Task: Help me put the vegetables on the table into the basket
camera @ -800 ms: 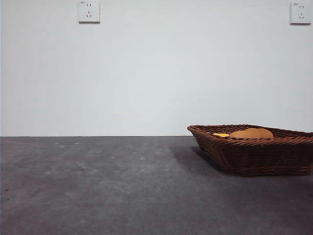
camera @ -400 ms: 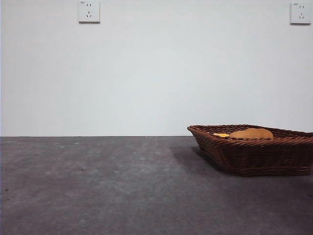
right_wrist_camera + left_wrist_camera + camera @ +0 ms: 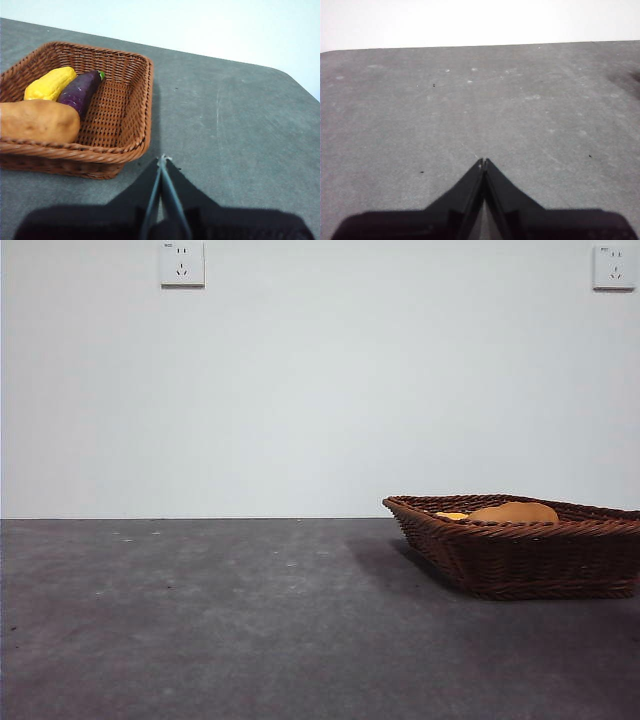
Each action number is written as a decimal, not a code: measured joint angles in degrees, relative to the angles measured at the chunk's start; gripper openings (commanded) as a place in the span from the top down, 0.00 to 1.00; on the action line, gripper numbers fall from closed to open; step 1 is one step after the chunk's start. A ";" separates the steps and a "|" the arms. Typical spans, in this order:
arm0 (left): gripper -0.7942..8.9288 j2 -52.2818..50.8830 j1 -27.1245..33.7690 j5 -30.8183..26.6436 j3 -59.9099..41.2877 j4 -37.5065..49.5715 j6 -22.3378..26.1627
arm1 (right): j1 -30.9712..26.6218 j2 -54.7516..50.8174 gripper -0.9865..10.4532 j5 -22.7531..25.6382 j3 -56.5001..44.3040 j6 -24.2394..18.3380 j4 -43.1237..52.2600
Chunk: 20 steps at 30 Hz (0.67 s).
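Observation:
The wicker basket [image 3: 520, 558] stands on the table [image 3: 200, 620] at the right in the front view. It also shows in the right wrist view [image 3: 125, 110]. In it lie the brown potato [image 3: 37, 121], the purple eggplant [image 3: 80, 91] and the yellow corn cob [image 3: 50, 83]. In the front view only the potato's top [image 3: 515, 512] and a bit of corn [image 3: 452, 515] show above the rim. My right gripper [image 3: 162, 160] is shut and empty, just outside the basket's near corner. My left gripper [image 3: 483, 162] is shut and empty over bare table.
Two wall sockets [image 3: 181, 263] [image 3: 614, 265] sit high on the white back wall. The table's far edge meets the wall. Neither arm shows in the front view.

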 measured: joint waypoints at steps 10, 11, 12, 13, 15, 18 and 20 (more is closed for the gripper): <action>0.92 0.00 0.00 0.00 0.00 0.00 0.00 | 0.00 0.00 0.91 0.00 0.00 0.22 0.00; 0.92 0.00 0.00 0.00 0.00 0.00 0.00 | 0.00 0.00 0.91 0.00 0.00 0.81 0.00; 0.92 0.00 0.00 0.00 0.00 0.00 0.00 | 0.00 0.00 0.91 0.00 0.00 1.57 0.00; 0.92 0.00 0.00 0.00 0.00 0.00 -0.02 | 0.00 0.00 0.91 0.00 0.00 2.43 0.00; 0.92 0.00 0.00 0.00 0.00 0.00 0.00 | 0.00 0.00 0.91 0.00 0.00 3.93 0.00; 0.92 0.00 0.00 0.00 0.00 0.00 0.00 | 0.00 0.00 0.91 0.00 0.00 5.03 0.00; 0.92 0.00 0.00 0.00 0.00 0.00 0.00 | 0.00 0.00 0.91 0.00 0.00 5.31 0.00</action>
